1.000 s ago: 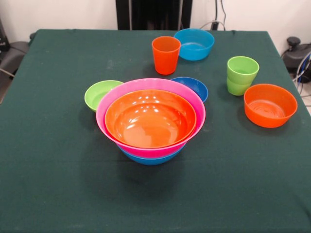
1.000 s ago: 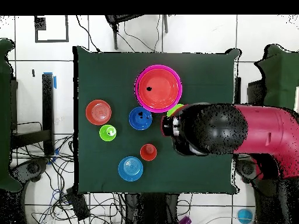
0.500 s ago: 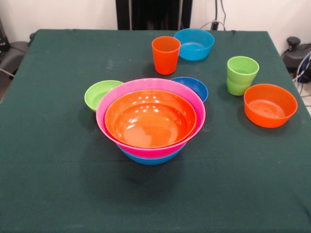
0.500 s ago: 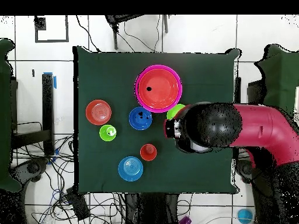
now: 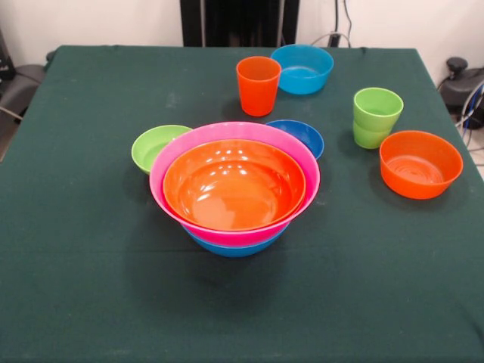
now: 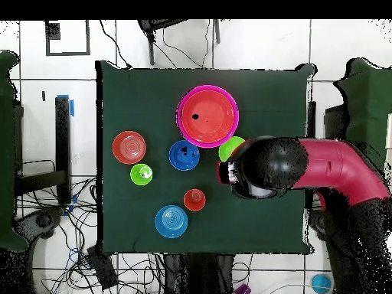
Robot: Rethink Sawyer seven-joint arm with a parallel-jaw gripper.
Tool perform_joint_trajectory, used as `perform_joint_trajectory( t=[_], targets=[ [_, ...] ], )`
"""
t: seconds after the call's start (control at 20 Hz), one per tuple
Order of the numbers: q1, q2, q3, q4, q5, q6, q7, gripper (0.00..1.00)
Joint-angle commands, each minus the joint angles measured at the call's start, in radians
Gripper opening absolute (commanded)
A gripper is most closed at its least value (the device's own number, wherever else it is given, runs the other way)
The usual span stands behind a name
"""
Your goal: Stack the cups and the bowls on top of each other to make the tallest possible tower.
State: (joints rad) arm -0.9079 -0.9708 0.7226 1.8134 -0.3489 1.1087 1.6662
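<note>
Red and black arm's bulky head (image 6: 264, 167) hung over table; gripper hidden beneath, state impossible to tell. Small lime green plastic bowl (image 5: 156, 146) sat touching wide low tower of nested blue, pink, orange bowls (image 5: 234, 185). Judged bowl light, stiff, glossy-slick; thin rim likely best pinch point.

The worktop (image 5: 83, 287) is bare along its near side and left part. The tower (image 5: 234, 185) fills the middle, with the green bowl (image 5: 155, 146) and dark blue bowl (image 5: 301, 134) tight against it. A gap lies between the orange cup (image 5: 258, 85) and the close-set green cups (image 5: 376, 116) and orange bowl (image 5: 420, 163).
</note>
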Motion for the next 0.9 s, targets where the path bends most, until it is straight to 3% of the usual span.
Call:
perform_joint_trajectory(
  t=[0.05, 0.9],
  targets=[
    [0.057, 0.133, -0.078, -0.045, -0.12, -0.117, 0.028, 1.0],
    [0.123, 0.292, -0.143, -0.165, -0.197, -0.197, 0.035, 1.0]
  ],
)
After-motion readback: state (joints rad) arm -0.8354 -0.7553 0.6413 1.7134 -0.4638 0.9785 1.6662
